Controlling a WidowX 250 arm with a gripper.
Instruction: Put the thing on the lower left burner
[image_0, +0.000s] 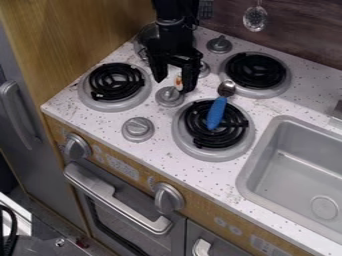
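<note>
Claw (173, 85) found spread, upper centre. Spoon (220, 102) noted right of centre, handle supported by lower burner (199, 136). Left burner (115, 82) observed.

1. Spoon (216, 113): blue handle, silvery bowl; lies slantwise, handle across the lower right burner (214, 154), bowl beyond its rim, toward the upper right.
2. Lower left burner (115, 82): black coils in 1 round gray pan.

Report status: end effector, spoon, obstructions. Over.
End effector open, above the stovetop. Blue-handled spoon lying partly on front right burner. Knob between spoon and front left burner. Over.
</note>
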